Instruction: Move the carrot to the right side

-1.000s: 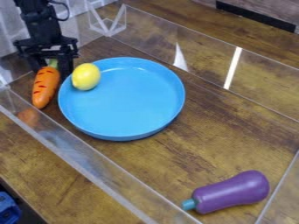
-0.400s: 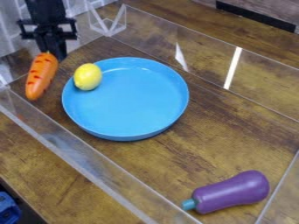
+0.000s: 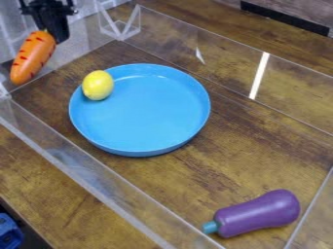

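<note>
While the pincer (image 3: 50,27) clamps the carrot (image 3: 33,56) by its upper end, carrot hanging tilted clear of the bench (image 3: 274,126) at the far-left edge, blue plate (image 3: 156,117) centre-left, lemon (image 3: 96,85) inside its left rim, bare wood right of the plate, purple eggplant (image 3: 258,214) near the front-right corner.

One carrot (image 3: 33,55), one lemon (image 3: 96,85), one eggplant (image 3: 260,213) — one plate (image 3: 154,115) (blue).

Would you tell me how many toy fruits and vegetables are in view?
3: the carrot hangs from the gripper at top left, the lemon sits on the blue plate, the eggplant lies at bottom right. None appears hidden.
</note>
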You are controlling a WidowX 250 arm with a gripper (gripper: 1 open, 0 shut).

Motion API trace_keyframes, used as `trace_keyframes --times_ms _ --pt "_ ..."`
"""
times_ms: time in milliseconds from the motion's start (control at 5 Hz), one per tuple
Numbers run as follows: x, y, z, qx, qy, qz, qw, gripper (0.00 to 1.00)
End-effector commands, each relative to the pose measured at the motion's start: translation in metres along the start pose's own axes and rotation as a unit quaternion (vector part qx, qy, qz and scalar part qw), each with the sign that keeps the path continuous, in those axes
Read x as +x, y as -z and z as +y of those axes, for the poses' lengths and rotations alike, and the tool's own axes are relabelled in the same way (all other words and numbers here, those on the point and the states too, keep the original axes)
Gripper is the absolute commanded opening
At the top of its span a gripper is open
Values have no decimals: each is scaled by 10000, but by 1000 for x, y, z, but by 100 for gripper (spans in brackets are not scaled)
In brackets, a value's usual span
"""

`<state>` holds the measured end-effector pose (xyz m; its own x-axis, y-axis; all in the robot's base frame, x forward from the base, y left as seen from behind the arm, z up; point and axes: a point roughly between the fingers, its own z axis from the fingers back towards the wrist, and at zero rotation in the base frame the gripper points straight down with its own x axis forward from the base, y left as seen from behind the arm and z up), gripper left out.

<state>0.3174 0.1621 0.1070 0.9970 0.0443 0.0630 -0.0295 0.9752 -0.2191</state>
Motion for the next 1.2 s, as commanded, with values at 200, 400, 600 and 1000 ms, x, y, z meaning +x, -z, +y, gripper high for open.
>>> trace_keyframes --times_ms 200,400,600,1000 --pt "-2 -38 -11 251 -34 -493 9985 0" --pt "-7 -36 -14 269 -159 -479 9984 0" --pt "-12 -35 -2 286 -242 -463 9982 0" --pt "-16 -26 17 336 -397 -429 9977 100"
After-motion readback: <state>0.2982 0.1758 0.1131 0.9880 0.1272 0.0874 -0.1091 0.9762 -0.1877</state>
